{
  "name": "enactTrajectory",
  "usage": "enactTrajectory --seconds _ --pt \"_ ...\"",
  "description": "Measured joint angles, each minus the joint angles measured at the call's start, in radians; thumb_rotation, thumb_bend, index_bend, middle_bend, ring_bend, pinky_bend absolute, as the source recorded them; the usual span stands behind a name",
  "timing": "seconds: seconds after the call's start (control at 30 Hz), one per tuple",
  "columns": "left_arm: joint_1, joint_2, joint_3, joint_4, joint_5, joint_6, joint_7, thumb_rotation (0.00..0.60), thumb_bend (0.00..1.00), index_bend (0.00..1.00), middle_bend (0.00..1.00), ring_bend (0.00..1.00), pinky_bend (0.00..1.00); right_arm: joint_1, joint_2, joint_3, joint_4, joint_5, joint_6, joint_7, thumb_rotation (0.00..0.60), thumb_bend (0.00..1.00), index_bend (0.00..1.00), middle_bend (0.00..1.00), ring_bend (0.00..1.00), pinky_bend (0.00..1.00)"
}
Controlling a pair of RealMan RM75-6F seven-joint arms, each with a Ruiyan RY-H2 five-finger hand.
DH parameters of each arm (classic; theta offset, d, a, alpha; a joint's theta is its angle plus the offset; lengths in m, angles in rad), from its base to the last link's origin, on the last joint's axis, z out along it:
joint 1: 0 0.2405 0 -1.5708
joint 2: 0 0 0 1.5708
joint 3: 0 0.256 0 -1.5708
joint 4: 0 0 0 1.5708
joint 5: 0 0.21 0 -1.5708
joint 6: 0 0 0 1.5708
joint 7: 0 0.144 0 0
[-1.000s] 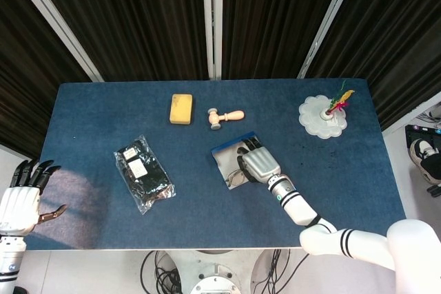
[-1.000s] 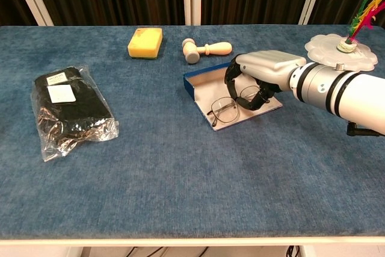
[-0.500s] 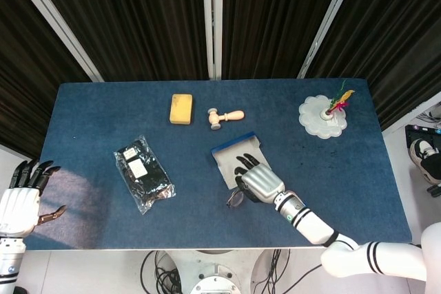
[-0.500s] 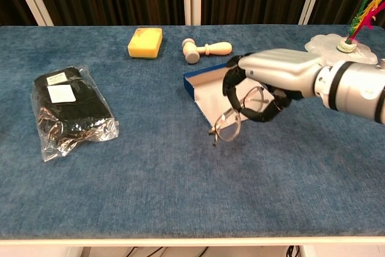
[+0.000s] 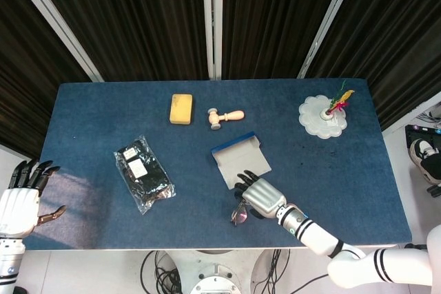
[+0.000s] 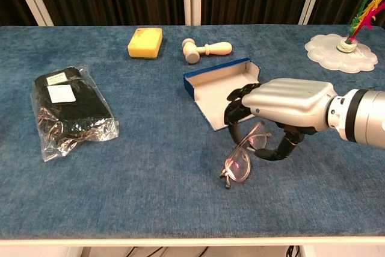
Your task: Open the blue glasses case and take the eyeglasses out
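Note:
The blue glasses case (image 6: 215,91) (image 5: 240,160) lies open near the table's middle, its pale inside bare. My right hand (image 6: 283,111) (image 5: 260,197) hovers in front of the case, toward the table's near edge, with the eyeglasses (image 6: 243,156) (image 5: 240,212) at its fingers. The eyeglasses are tilted, lenses down toward the cloth; whether they touch the table I cannot tell. My left hand (image 5: 21,197) shows only in the head view, off the table's left front corner, fingers apart and holding nothing.
A black item in a clear bag (image 6: 67,109) lies at the left. At the back sit a yellow sponge (image 6: 145,42) and a small wooden mallet (image 6: 204,49). A white scalloped dish with a feathered shuttlecock (image 6: 341,48) stands at the back right.
My right hand has lifted the eyeglasses out of the case and carried them toward the near edge. The case is now bare inside. The left hand has not moved.

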Motion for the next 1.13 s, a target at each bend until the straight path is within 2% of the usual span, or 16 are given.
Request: enactTrajectory --seconds 0.17,0.27,0.47,0.6,0.8,0.93,1.13 --pt "-0.002 -0.002 -0.002 0.001 0.001 -0.001 -0.003 0.6 0.07 0.21 0.12 0.02 0.0 -0.021 0.032 0.008 -0.035 -0.005 0.046 0.019 0.6 0.14 0.0 0.13 0.0 0.0" --pt "-0.004 -0.002 -0.003 0.008 0.0 -0.005 -0.009 0.6 0.07 0.21 0.12 0.02 0.0 -0.054 0.065 0.016 -0.05 -0.021 0.117 0.038 0.6 0.16 0.0 0.13 0.0 0.0" --pt "-0.012 -0.013 -0.011 0.03 -0.018 -0.02 -0.031 0.6 0.07 0.21 0.12 0.02 0.0 -0.178 0.158 0.032 -0.06 -0.051 0.359 0.081 0.6 0.26 0.0 0.13 0.0 0.0" --pt "-0.018 -0.022 -0.014 0.043 -0.026 -0.033 -0.041 0.6 0.07 0.21 0.12 0.02 0.0 -0.302 0.233 0.034 -0.057 -0.08 0.528 0.159 0.6 0.27 0.0 0.1 0.0 0.0" --pt "-0.019 -0.027 -0.015 0.055 -0.054 -0.054 -0.054 0.6 0.07 0.21 0.12 0.02 0.0 -0.446 0.31 0.008 -0.039 -0.13 0.64 0.317 0.6 0.27 0.0 0.08 0.0 0.0" --pt "-0.012 -0.033 -0.009 0.053 -0.056 -0.05 -0.051 0.6 0.07 0.21 0.12 0.02 0.0 -0.547 0.325 -0.022 -0.012 -0.162 0.722 0.388 0.6 0.27 0.0 0.07 0.0 0.0" --pt "-0.007 -0.042 -0.005 0.055 -0.048 -0.04 -0.045 0.6 0.07 0.21 0.12 0.02 0.0 -0.632 0.329 -0.048 0.027 -0.193 0.757 0.45 0.6 0.27 0.0 0.07 0.0 0.0"
